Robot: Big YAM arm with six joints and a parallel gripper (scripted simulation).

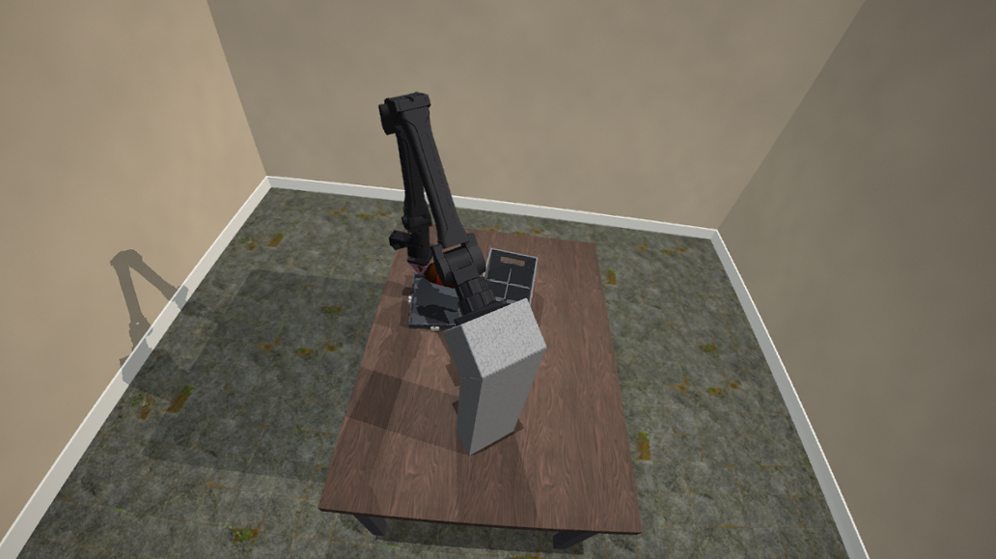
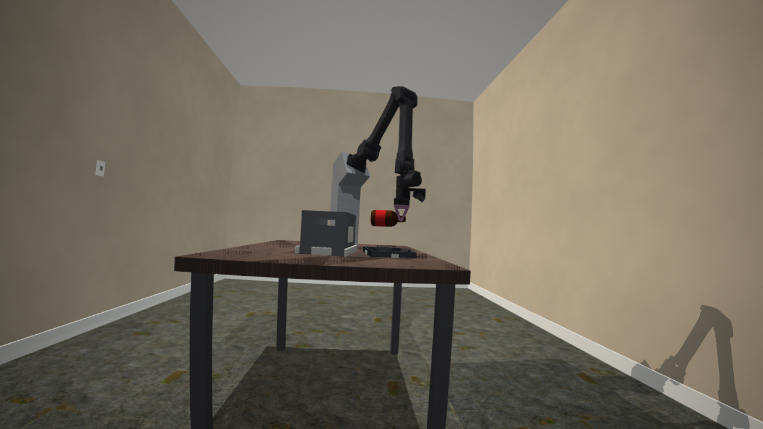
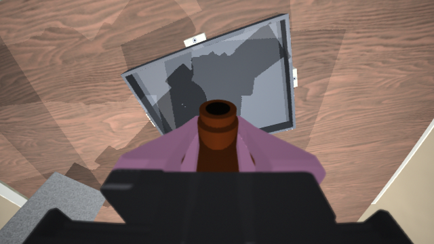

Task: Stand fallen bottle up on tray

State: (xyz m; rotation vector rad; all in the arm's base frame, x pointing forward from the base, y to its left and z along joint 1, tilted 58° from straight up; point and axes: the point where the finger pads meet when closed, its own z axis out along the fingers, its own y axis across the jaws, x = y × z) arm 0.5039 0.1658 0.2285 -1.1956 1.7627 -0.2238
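A brown bottle point(image 2: 385, 217) with a red label hangs lying level in the air, well above the tray point(image 2: 389, 251). My gripper point(image 2: 400, 215) with purple fingers points down and is shut on the bottle's neck point(image 3: 217, 135). In the wrist view the open mouth of the bottle faces the camera, with the grey tray point(image 3: 220, 81) below it on the table. In the top view the arm hides most of the bottle point(image 1: 428, 272); the tray point(image 1: 433, 305) lies under it.
The dark crate point(image 2: 326, 232) stands left of the tray; from above its compartments show point(image 1: 509, 274). The grey pedestal point(image 1: 496, 373) of the arm stands mid-table. The table edge lies close beyond the tray.
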